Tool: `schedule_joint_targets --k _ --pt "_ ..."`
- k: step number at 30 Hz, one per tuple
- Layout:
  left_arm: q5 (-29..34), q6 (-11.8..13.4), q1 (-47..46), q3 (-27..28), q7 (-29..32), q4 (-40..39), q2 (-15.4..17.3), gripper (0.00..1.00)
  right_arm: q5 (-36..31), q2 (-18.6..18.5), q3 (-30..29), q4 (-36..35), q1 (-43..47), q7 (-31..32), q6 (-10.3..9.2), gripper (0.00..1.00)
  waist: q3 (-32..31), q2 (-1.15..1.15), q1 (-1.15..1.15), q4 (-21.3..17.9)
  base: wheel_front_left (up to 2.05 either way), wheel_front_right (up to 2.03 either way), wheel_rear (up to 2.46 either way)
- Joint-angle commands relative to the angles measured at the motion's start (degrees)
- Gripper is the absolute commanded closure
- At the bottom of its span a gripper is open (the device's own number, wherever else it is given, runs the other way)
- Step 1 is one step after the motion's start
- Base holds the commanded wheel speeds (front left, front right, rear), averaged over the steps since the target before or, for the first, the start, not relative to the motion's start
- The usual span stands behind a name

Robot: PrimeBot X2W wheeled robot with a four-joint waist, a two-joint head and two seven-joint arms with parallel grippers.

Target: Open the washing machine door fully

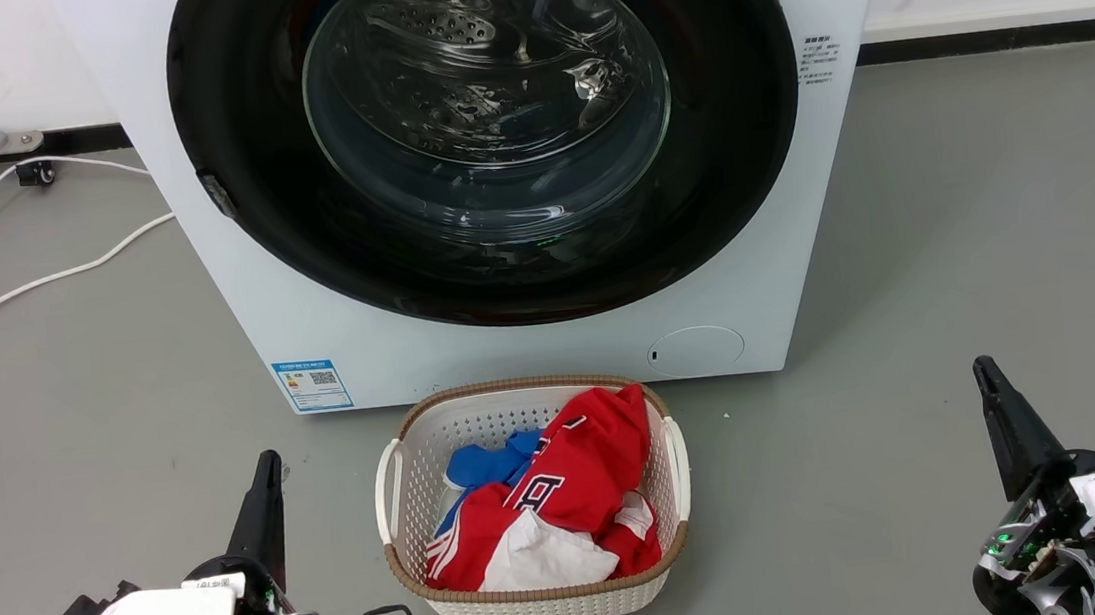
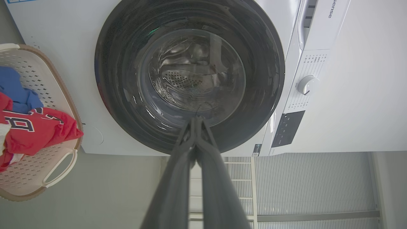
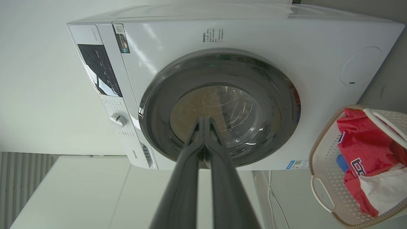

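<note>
Looks barely begun, with the washing machine door (image 1: pixel 490 132) shut flush against the front of the washing machine (image 1: pixel 236 307) and no gap visible at its rim. Leaves everything to do: reaching in, catching the door's edge, swinging it out all the way. Finds the left hand (image 1: pixel 265 470) low at the near left, pressed together on nothing, and the right hand (image 1: pixel 989 381) low at the near right, likewise closed and empty. Puts the door well apart from both, ahead and higher, beyond the laundry basket (image 1: pixel 515 388) on the floor (image 1: pixel 64 394) between them.
</note>
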Motion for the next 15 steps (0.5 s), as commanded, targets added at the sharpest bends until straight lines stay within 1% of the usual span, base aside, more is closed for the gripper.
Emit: schedule_joint_targets --k 1,15 --pt "0.30 -0.16 -0.59 0.13 0.27 0.06 -0.06 1.00 -0.18 0.19 -0.07 0.08 -0.64 0.06 0.17 1.00 0.00 0.00 0.00 0.00 0.00 0.00 0.00" --pt "0.42 -0.17 -0.60 0.26 0.41 0.07 -0.14 1.00 -0.30 0.28 -0.20 0.08 -0.64 0.21 0.17 1.00 0.00 0.00 0.00 0.00 0.00 0.00 0.00"
